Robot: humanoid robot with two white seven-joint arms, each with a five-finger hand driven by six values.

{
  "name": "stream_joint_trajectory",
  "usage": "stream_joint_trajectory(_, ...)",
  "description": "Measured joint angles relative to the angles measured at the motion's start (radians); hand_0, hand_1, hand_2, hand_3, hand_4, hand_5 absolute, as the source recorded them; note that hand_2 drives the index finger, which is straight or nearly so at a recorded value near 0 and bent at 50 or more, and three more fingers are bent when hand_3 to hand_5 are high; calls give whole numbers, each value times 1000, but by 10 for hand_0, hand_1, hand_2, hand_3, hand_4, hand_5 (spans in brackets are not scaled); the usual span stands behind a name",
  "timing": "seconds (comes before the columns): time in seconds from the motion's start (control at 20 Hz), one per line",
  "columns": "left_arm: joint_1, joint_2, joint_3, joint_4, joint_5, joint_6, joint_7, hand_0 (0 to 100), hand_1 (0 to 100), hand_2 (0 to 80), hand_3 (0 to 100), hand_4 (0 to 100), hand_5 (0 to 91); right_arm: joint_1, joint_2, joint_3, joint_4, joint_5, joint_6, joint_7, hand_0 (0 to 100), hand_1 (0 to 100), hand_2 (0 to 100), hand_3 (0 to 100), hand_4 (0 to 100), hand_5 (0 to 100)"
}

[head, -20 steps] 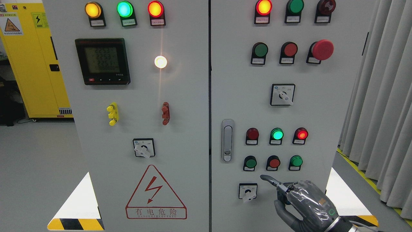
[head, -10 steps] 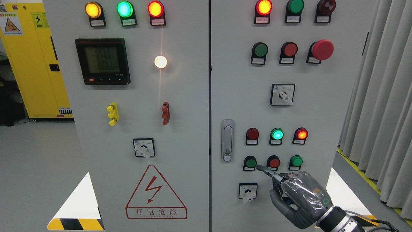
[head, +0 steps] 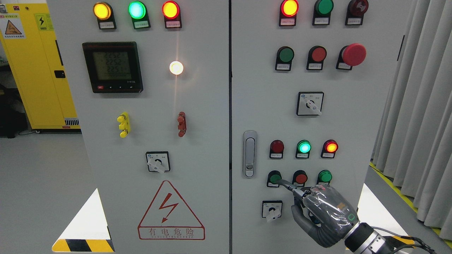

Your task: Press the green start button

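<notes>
Right hand (head: pixel 319 211) enters at the cabinet's lower right corner, grasping nothing: index finger (head: pixel 287 185) extended, the rest curled. Fingertip touches the right edge of the green start button (head: pixel 274 178), leftmost of three in the bottom button row: green, red button (head: pixel 300 177), second green button (head: pixel 324 176). Three indicator lamps (head: pixel 303 146) sit directly above. One selector switch (head: pixel 272 209) lies below the row.

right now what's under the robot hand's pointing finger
The fingertip of the right robot hand lies over the lower-left green button, hiding its lower right edge; actual contact can't be confirmed.
</notes>
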Motion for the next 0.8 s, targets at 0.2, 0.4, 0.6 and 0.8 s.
stream_joint_trajectory(0.2, 0, 0, 0, 0, 0, 0, 0, 120, 556, 0, 0, 0, 0, -4, 0, 6, 10, 0, 9, 0, 1000, 757, 0, 806, 782, 899)
stream_joint_trajectory(0.4, 0, 0, 0, 0, 0, 0, 0, 120, 556, 0, 0, 0, 0, -10, 0, 10, 22, 0, 12, 0, 1000, 758, 0, 807, 782, 899)
stream_joint_trajectory(0.6, 0, 0, 0, 0, 0, 0, 0, 120, 556, 0, 0, 0, 0, -16, 0, 13, 35, 0, 12, 0, 1000, 758, 0, 811, 781, 898)
stream_joint_trajectory(0.8, 0, 0, 0, 0, 0, 0, 0, 120, 556, 0, 0, 0, 0, -21, 0, 14, 47, 0, 13, 0, 1000, 759, 0, 818, 781, 898)
